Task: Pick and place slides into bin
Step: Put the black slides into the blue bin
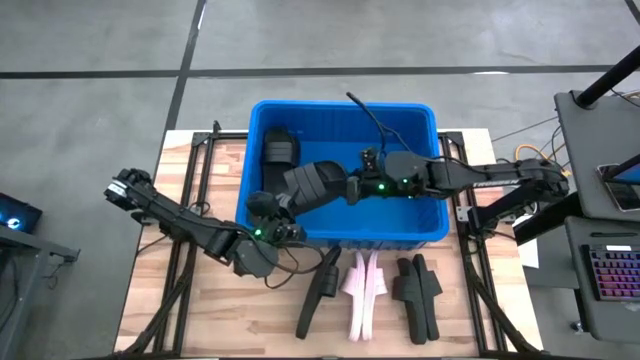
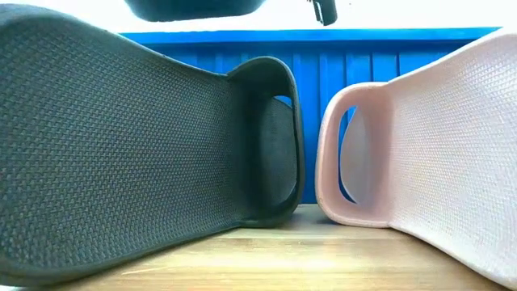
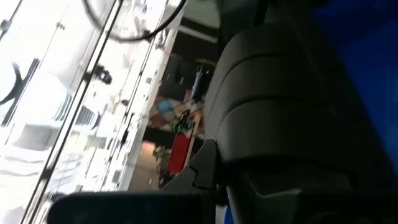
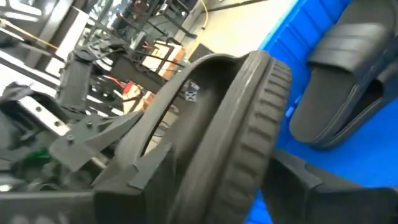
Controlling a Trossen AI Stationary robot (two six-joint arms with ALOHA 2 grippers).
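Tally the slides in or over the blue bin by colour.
Black: 3, two lying slides and a held slide in the left tool.
Pink: 0.
Total at the bin: 3.

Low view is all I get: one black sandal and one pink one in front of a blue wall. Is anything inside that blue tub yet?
Observer: Yes. A pair of black slides lies inside the bin, in the corner at the high view's upper left.
Operator: Where are the robot's hands? I see none.
Observer: The right gripper is over the bin's middle, closing on a third black slide.
Operator: And the other hand?
Observer: The left gripper reaches over the bin's front left corner, holding that third black slide.
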